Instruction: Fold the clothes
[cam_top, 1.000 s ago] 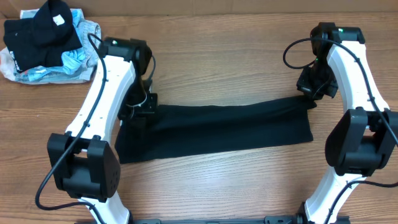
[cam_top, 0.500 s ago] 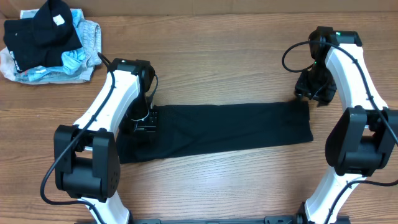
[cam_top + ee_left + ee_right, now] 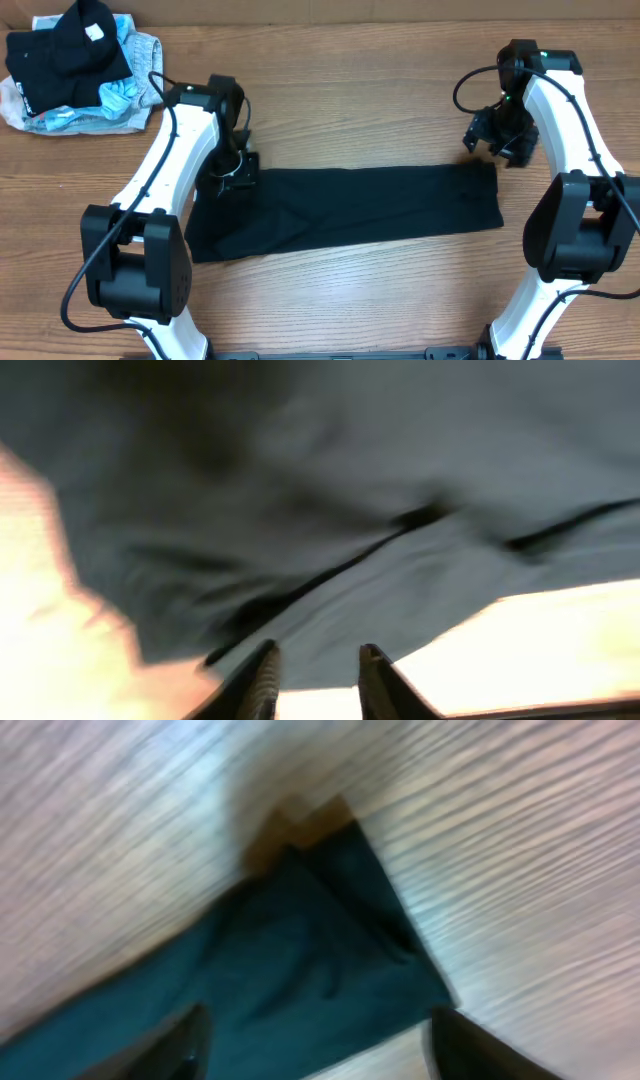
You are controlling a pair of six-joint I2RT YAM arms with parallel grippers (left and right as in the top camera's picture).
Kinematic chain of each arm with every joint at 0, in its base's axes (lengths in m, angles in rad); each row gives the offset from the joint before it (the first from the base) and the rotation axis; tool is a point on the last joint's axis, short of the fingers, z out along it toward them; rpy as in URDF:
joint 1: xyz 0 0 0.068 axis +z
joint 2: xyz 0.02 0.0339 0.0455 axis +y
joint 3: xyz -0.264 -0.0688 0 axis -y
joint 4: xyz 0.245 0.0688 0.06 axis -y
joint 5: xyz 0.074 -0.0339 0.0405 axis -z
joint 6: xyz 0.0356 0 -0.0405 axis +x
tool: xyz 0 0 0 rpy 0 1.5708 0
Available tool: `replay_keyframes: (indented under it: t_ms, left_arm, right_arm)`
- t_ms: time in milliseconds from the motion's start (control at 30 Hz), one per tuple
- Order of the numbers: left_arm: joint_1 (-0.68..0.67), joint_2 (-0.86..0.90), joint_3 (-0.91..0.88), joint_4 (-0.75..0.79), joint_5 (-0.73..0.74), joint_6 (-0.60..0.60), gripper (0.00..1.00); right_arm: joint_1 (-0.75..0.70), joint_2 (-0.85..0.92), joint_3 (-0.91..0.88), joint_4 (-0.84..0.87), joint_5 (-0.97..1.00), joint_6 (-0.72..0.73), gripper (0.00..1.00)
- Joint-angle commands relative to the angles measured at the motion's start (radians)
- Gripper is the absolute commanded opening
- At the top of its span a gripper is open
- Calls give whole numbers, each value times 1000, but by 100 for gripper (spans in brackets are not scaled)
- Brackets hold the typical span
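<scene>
The clothes (image 3: 350, 205) are a black garment lying flat as a long strip across the middle of the table. My left gripper (image 3: 232, 172) hovers at the strip's back left corner. In the left wrist view, which is blurred, the black cloth (image 3: 350, 510) fills most of the frame. There the left gripper (image 3: 315, 652) stands narrowly open, with nothing between its fingers. My right gripper (image 3: 492, 140) hangs just behind the strip's back right corner. In the right wrist view that gripper (image 3: 318, 1020) is wide open above the cloth's corner (image 3: 300, 950), and holds nothing.
At the back left corner lies a heap (image 3: 70, 65): a black piece with a white tag on top of pale blue and grey garments. Bare wood table (image 3: 350, 300) lies in front of and behind the strip. Both arm bases stand at the near edge.
Both grippers have opened and let go of the strip's back corners. The left one has come down. The right end of the strip has settled flat.
</scene>
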Motion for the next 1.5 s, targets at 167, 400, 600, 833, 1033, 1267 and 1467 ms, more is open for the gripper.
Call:
replay_keyframes:
  t_ms: [167, 400, 600, 833, 1033, 1267, 1467]
  left_arm:
    - [-56, -17, -144, 172, 137, 16, 4]
    - [-32, -4, -296, 338, 143, -9, 4]
    - [19, 27, -328, 361, 139, -12, 4]
    - [124, 32, -328, 352, 109, -11, 4]
    - [184, 32, -328, 347, 90, -11, 4]
    - [205, 32, -328, 346, 72, -11, 4]
    - [205, 32, -328, 346, 72, -11, 4]
  right_arm:
    - [-1, -29, -163, 152, -56, 10, 42]
    - [-1, -29, -238, 243, -54, 10, 80]
    - [-1, -29, -240, 288, -51, 9, 79]
    - [-1, -28, -256, 292, -25, -41, 85]
    - [-1, -28, -320, 321, -29, -70, 73]
    - [-1, -29, -330, 318, -24, -69, 35]
    - [-3, -29, -256, 224, -5, -66, 21]
